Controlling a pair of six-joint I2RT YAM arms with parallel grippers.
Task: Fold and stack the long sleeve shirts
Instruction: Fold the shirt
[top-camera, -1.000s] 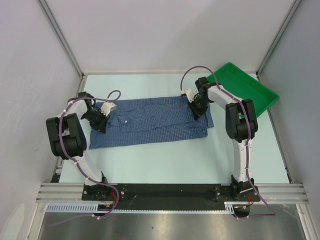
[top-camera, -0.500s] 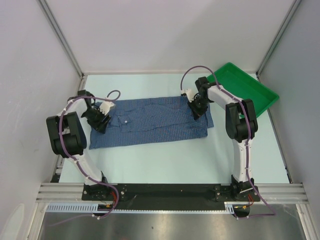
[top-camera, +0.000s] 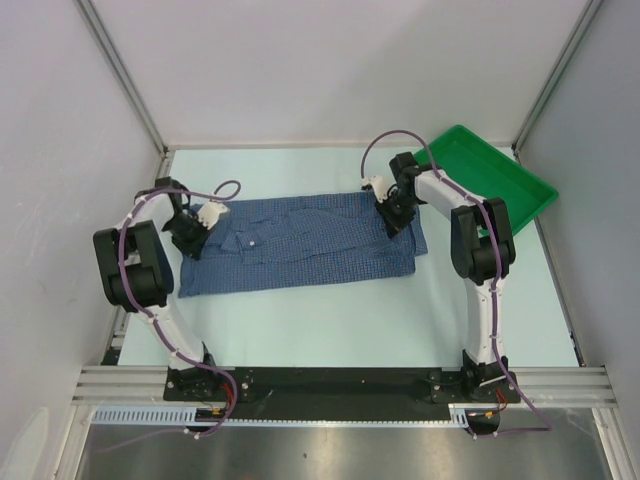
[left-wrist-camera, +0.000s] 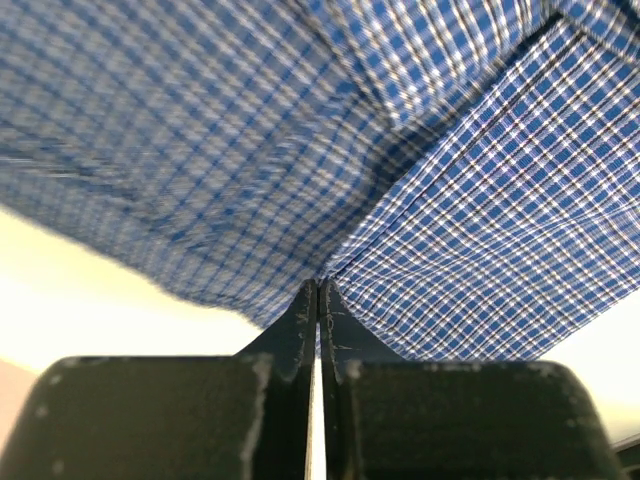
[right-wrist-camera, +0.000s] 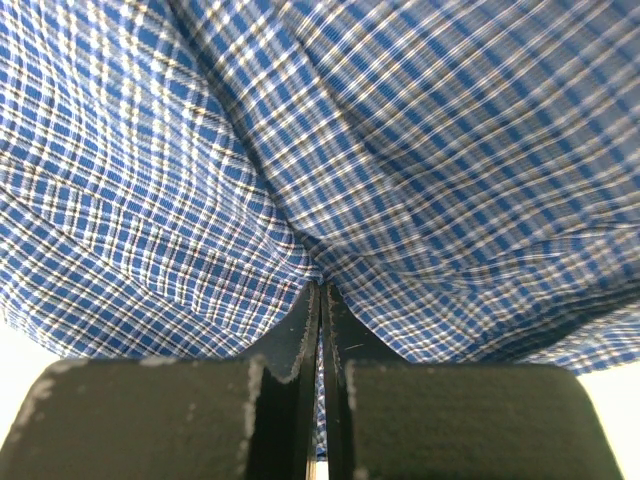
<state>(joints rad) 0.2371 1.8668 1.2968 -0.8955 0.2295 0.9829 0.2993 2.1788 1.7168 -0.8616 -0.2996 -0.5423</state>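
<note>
**Item:** one shirt (top-camera: 310, 245), blue check, lying flat lengthwise across the middle of the tabletop (top-camera: 300, 320).
**Left gripper** (top-camera: 192, 240): had shifted slightly toward the far-left corner within the last second. Jaws were pressed together, pinching cloth at the shirt's left end.
**Right gripper** (top-camera: 398, 218): had not moved. Jaws were pinching the right end.
**Judgement:** both ends looked secured, so the fold seemed ready to begin.

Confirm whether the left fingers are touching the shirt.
Touching. In the left wrist view the left gripper has its fingers shut on the shirt, with cloth folds gathering at their tips.
</note>
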